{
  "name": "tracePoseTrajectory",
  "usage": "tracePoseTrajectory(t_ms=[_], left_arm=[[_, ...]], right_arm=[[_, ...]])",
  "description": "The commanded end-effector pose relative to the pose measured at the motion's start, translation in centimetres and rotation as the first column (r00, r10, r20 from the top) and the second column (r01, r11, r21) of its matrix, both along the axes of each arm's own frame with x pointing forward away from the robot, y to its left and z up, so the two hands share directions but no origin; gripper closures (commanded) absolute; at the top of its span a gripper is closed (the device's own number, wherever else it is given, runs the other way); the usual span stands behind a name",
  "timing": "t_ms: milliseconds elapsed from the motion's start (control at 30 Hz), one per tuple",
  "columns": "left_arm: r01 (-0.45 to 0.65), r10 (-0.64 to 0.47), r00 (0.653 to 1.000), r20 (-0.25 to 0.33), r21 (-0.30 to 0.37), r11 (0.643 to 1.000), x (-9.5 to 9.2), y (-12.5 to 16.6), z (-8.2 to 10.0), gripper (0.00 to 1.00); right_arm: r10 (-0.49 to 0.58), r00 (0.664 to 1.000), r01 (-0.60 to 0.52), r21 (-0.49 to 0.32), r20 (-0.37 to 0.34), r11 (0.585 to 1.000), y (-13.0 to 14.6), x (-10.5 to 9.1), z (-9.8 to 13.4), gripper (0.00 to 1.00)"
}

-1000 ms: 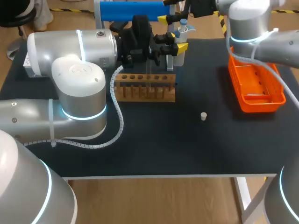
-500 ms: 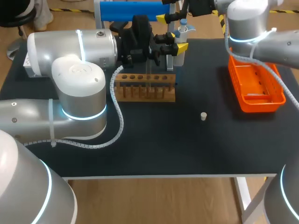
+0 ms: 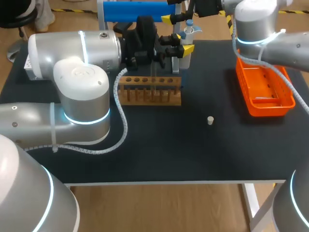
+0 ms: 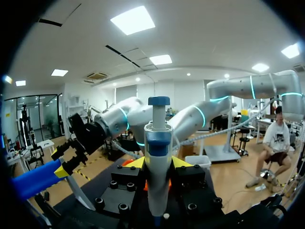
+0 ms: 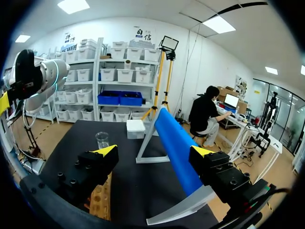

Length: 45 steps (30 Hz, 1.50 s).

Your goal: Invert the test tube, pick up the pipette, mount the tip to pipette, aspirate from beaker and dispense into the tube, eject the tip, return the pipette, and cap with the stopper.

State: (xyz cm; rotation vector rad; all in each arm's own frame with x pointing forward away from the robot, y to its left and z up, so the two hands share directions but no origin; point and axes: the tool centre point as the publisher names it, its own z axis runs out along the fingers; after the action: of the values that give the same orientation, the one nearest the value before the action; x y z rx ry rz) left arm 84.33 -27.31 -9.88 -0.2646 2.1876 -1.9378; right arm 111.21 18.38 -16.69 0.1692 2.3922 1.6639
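My left gripper [image 3: 182, 43] is shut on the white pipette [image 3: 188, 30] with the blue cap and holds it upright behind the wooden rack [image 3: 150, 91]. In the left wrist view the pipette [image 4: 158, 157] stands between the yellow fingertips [image 4: 136, 163]. A thin glass tube [image 3: 153, 79] stands in the rack. The small pale stopper [image 3: 210, 120] lies on the black table. My right gripper [image 3: 172, 10] is open at the far edge, astride the blue bar of the stand [image 5: 174, 148]. The glass beaker [image 5: 102, 139] sits on the table ahead of the right gripper [image 5: 154, 151].
An orange tray [image 3: 264, 92] stands at the right side of the table. A white box [image 5: 136, 129] sits by the foot of the blue stand [image 3: 140, 10]. My left arm's bulky joints [image 3: 79, 87] cover the table's left part.
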Motion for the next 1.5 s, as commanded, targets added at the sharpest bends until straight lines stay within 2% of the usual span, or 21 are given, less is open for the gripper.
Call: tracePoseTrajectory(t_ms=[33,300,567,867,1033,1233,1500], left_arm=[[-0.015,0.016,1.000,-0.012,0.033,0.999,-0.8,0.9,0.4,1.00],[-0.099,0.104,0.993,-0.055,0.089,0.991,-1.8,5.5,-0.1,1.00],[-0.199,0.217,0.970,-0.108,0.153,0.968,-0.4,11.1,-1.1,1.00],[-0.347,0.370,0.919,-0.134,0.167,0.923,3.0,15.6,-2.7,1.00],[-0.430,0.453,0.883,-0.121,0.176,0.885,5.2,17.2,-2.9,1.00],[-0.515,0.544,0.832,-0.112,0.210,0.831,8.0,18.8,-3.1,1.00],[-0.576,0.610,0.785,-0.109,0.234,0.783,11.8,19.7,-3.2,1.00]], right_arm=[[0.003,1.000,-0.003,-0.003,-0.002,1.000,-0.1,0.1,0.1,0.00],[0.003,1.000,-0.003,-0.003,-0.002,1.000,-0.1,0.1,0.1,0.00],[0.003,1.000,-0.003,-0.003,-0.002,1.000,-0.1,0.1,0.1,0.00],[0.003,1.000,-0.003,-0.003,-0.002,1.000,-0.1,0.1,0.1,0.00],[0.003,1.000,-0.003,-0.003,-0.002,1.000,-0.1,0.1,0.1,0.00],[0.003,1.000,-0.003,-0.003,-0.002,1.000,-0.1,0.1,0.1,0.00],[0.003,1.000,-0.003,-0.003,-0.002,1.000,-0.1,0.1,0.1,0.00]])
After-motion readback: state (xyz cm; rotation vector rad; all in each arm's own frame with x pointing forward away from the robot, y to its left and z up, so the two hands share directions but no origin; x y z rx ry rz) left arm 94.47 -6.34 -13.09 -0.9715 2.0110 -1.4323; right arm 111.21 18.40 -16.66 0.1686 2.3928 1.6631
